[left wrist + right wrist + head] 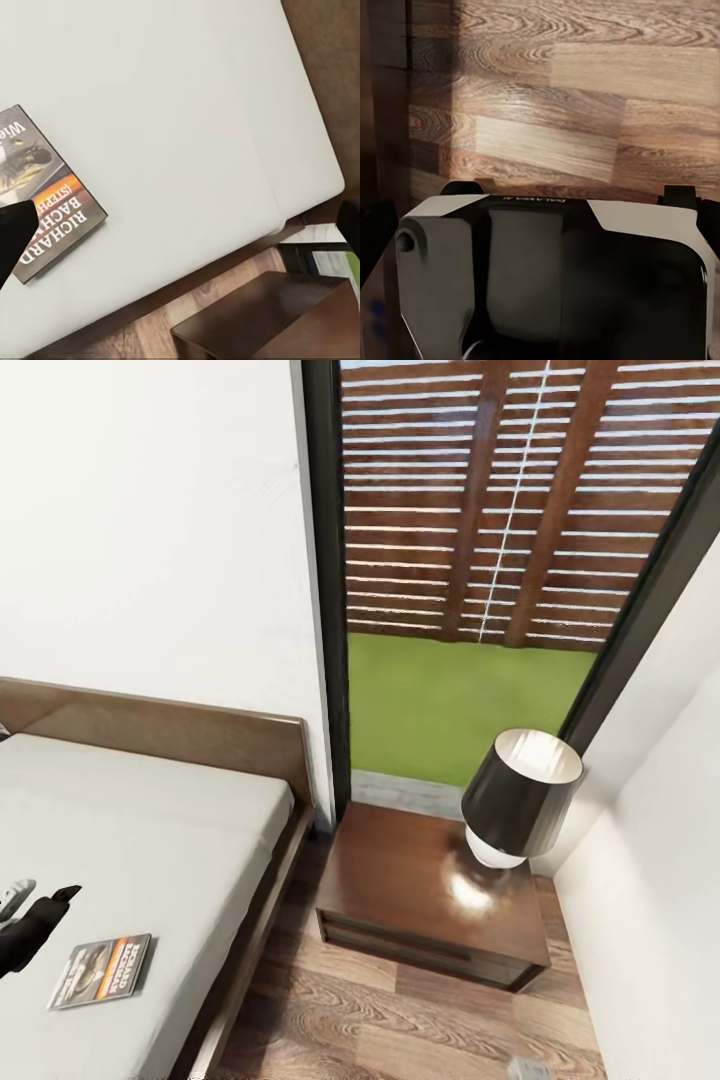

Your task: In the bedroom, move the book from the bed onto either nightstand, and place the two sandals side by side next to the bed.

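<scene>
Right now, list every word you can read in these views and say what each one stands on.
"RICHARD BACHMAN": white letters on the thin dark grey paperback book, lying on the off-white mattress.
"(STEPH...": on the book's orange band, cut short.
"W...": by the cover's edge, cut off.
Small lettering on the white robot housing: blurred.

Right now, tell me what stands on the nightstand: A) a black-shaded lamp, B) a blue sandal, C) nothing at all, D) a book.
A: a lamp with a black shade stands at the far right corner of the nightstand, while the book lies on the bed.
</scene>
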Controlling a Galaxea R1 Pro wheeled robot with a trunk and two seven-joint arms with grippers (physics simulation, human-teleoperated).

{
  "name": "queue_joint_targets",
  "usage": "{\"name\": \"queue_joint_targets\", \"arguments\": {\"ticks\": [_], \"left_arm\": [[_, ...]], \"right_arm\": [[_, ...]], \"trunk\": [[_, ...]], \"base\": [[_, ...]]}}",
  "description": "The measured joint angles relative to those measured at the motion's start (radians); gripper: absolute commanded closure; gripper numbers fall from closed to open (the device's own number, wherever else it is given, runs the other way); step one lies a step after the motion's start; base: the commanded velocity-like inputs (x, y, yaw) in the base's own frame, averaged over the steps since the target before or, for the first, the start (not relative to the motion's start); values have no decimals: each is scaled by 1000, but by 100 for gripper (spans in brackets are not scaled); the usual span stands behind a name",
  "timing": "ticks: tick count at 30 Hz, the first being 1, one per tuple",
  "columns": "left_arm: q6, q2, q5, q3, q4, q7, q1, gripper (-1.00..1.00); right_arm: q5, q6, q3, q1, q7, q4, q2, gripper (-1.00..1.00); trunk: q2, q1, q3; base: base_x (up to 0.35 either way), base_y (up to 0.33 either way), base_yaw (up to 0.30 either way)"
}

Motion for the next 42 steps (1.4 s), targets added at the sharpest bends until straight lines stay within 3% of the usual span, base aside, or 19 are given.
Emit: {"name": "queue_joint_targets", "arguments": {"ticks": [42], "left_arm": [[0,-3,0,-2,0,0,0,-100]], "right_arm": [[0,0,0,0,0,0,0,-100]], "trunk": [[0,0,-66]], "base": [[0,0,0]]}}
